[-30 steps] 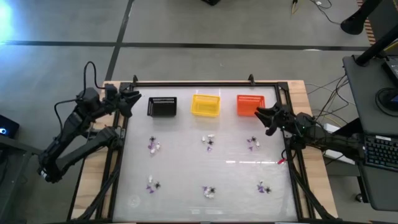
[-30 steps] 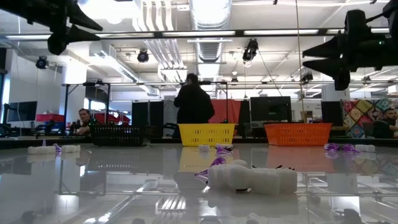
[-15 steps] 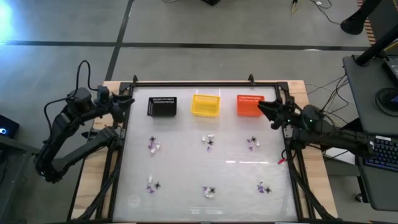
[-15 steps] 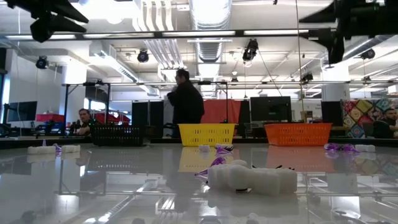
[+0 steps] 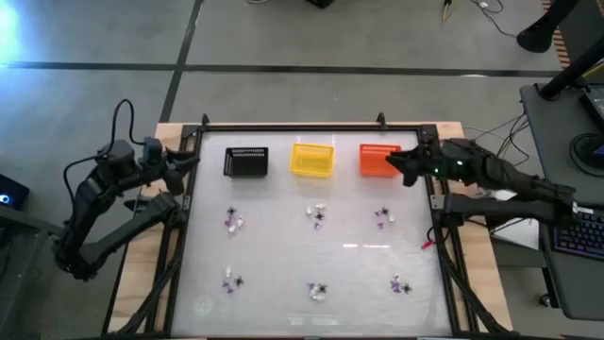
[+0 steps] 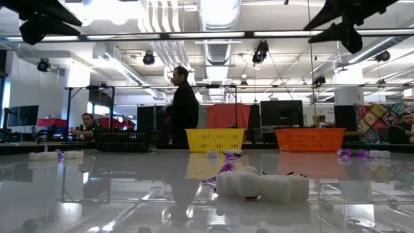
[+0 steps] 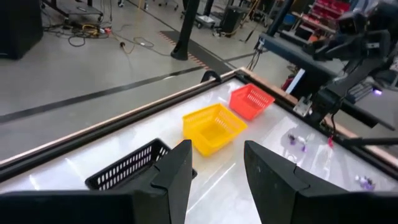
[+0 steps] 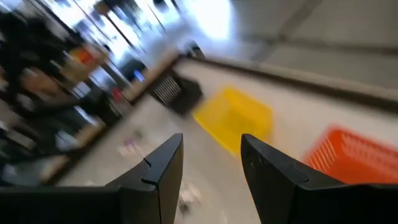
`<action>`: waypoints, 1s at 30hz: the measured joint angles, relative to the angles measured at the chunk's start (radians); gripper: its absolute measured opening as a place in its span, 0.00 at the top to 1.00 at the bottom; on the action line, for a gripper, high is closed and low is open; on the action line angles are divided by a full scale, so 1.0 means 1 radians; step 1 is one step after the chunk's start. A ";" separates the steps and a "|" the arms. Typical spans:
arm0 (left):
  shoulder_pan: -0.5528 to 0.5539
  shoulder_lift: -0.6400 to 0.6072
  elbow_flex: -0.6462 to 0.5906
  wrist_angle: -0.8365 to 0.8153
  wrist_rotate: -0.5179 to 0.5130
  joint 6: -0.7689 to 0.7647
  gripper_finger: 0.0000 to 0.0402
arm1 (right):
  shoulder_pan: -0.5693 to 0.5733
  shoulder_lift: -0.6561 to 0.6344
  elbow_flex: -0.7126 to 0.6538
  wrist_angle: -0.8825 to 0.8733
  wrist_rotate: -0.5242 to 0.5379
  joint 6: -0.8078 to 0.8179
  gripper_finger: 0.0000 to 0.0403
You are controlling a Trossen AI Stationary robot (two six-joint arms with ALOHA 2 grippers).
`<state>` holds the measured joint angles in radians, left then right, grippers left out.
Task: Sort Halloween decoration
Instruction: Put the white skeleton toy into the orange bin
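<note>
Six small clusters of trinkets are seen on the tabletop point(image 5: 283, 283), laid out in two rows of three. None is held; none is in a basket yet.

Far row, from overhead: left cluster point(image 5: 233, 222), middle cluster point(image 5: 318, 215), right cluster point(image 5: 383, 217). Near row: left cluster point(image 5: 231, 280), middle cluster point(image 5: 318, 291), right cluster point(image 5: 400, 284). Each is a loose knot of purple, black and white bits w/ no clear long axis; too small for single pieces to be told apart.

Right hand point(image 5: 408, 170) is raised off the tabletop at the far right edge, just beside the orange basket point(image 5: 379, 160). Its fingers point(image 8: 163, 171) are spread apart, nothing between them. The far-row right cluster lies at approx. 7 o'clock from it overhead, near. This is judged the shortest reach on the tabletop.

Left hand point(image 5: 187, 161) is also raised, at the far left edge, beside the black basket point(image 5: 246, 161). Fingers point(image 7: 175, 177) are parted, empty. The far-row left cluster lies at approx. 5 o'clock from it, a bit farther off than the right hand is from its own nearest cluster.

The yellow basket point(image 5: 311, 159) sits between the other two along the far edge. Both hands are pointed inward over the tabletop, so a descent toward the far row is judged the likely opening move, right arm being nearer.
</note>
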<state>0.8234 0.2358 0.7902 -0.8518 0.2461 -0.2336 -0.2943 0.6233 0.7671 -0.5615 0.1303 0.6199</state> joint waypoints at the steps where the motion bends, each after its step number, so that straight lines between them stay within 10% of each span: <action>1: 0.000 -0.007 -0.001 -0.010 0.000 0.006 0.68 | 0.001 0.025 0.024 -0.050 -0.003 0.026 0.62; 14: 0.000 -0.115 -0.001 -0.042 0.027 0.020 0.68 | 0.091 0.245 0.143 -0.513 -0.056 0.401 0.62; 30: 0.000 -0.218 -0.001 -0.125 0.027 0.031 0.68 | 0.399 0.394 0.009 -0.519 -0.052 0.846 0.62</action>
<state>0.8230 0.0177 0.7891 -0.9766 0.2729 -0.2028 0.1050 1.0170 0.7762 -1.0807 0.0788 1.4662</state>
